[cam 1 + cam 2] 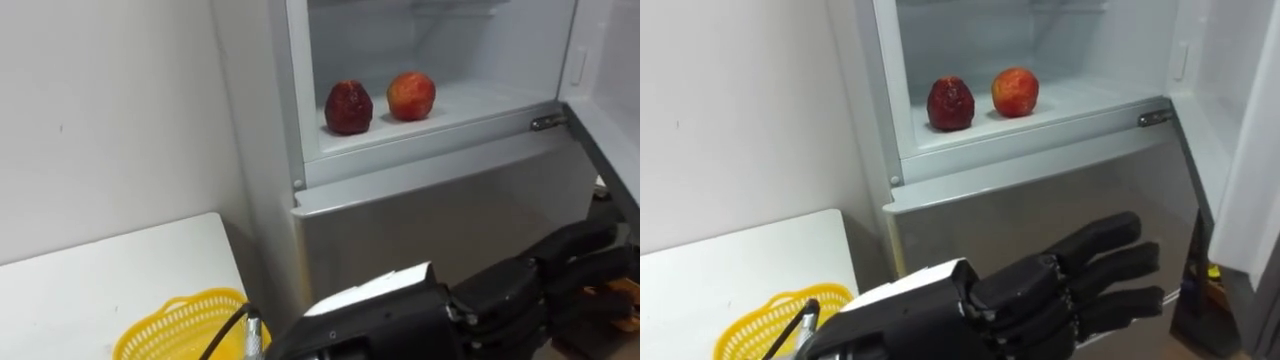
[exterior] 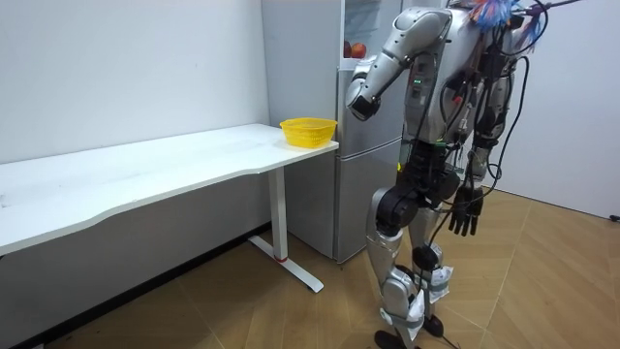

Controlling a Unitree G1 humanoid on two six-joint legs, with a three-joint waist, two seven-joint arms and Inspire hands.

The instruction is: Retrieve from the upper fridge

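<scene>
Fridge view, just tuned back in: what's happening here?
The robot stands facing the open upper fridge. Its left robot hand is held out in front of it, below the shelf, fingers straight and holding nothing. A dark red fruit and a red apple sit side by side on the shelf, not yet picked. The right robot hand hangs open at its side. A yellow basket sits on the white table beside the fridge.
</scene>
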